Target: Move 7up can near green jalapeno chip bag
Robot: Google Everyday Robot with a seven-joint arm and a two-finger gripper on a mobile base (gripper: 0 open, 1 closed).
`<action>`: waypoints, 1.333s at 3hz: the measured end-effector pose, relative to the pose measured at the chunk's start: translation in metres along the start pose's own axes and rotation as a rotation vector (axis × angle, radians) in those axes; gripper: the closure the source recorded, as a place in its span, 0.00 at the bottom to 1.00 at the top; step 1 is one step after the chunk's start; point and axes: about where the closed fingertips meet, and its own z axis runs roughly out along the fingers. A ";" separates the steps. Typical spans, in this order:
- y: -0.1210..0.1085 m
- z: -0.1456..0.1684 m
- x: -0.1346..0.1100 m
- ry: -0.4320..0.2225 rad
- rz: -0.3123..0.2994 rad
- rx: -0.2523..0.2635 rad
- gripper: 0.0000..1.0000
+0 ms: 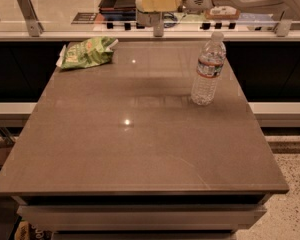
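Note:
The green jalapeno chip bag [86, 52] lies crumpled at the table's far left corner. My gripper [150, 9], with its yellowish end, hangs above the table's far edge near the middle. It is to the right of the bag and left of the water bottle. The white arm reaches in from the top right. The 7up can does not show plainly. A small pale shape [146, 18] sits just under the gripper, and I cannot tell if it is the can.
A clear plastic water bottle [208, 69] stands upright at the far right of the grey table [140, 149]. A glass rail with metal brackets [158, 28] runs along the far edge. A counter with trays lies behind it.

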 end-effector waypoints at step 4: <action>-0.026 0.040 0.022 -0.015 0.044 -0.107 1.00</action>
